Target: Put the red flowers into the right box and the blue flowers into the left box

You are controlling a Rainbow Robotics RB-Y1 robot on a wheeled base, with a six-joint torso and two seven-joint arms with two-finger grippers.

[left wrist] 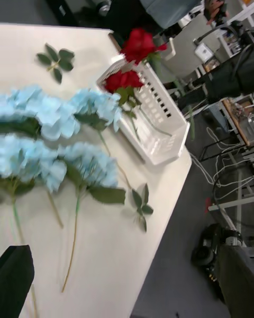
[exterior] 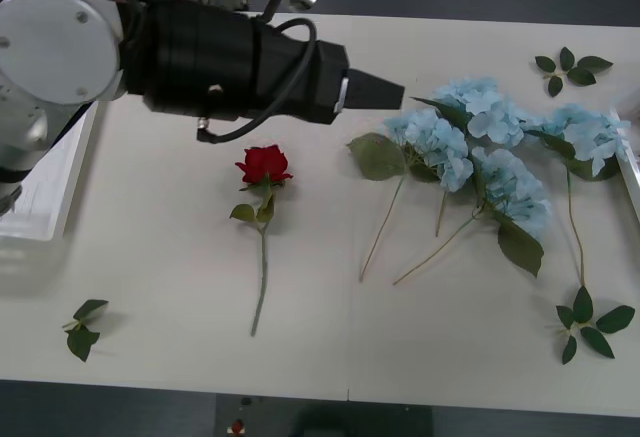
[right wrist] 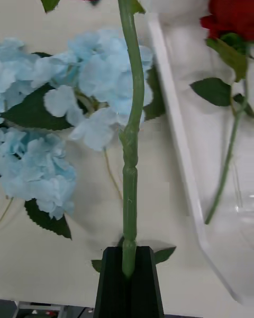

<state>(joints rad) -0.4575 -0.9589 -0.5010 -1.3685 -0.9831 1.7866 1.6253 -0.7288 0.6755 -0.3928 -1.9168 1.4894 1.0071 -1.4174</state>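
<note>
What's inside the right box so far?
Two red roses lie in the right box, their stems running along the floor. The right gripper holds a third rose beside the rim. The box's far end is out of frame.

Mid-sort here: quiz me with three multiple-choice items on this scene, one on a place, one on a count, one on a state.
1. Where does the red rose on the table lie?
A) left of the blue hydrangeas
B) on top of them
C) inside a basket

2. How many loose leaf sprigs does the front view show?
A) one
B) three
C) six

3. The right claw is:
A) open
B) shut on a hydrangea
C) shut on a rose stem

Answers:
1 A: it lies alone, apart from the cluster.
2 B: two at the right, one at the near left.
3 C: the black fingers clamp the green stem.
</note>
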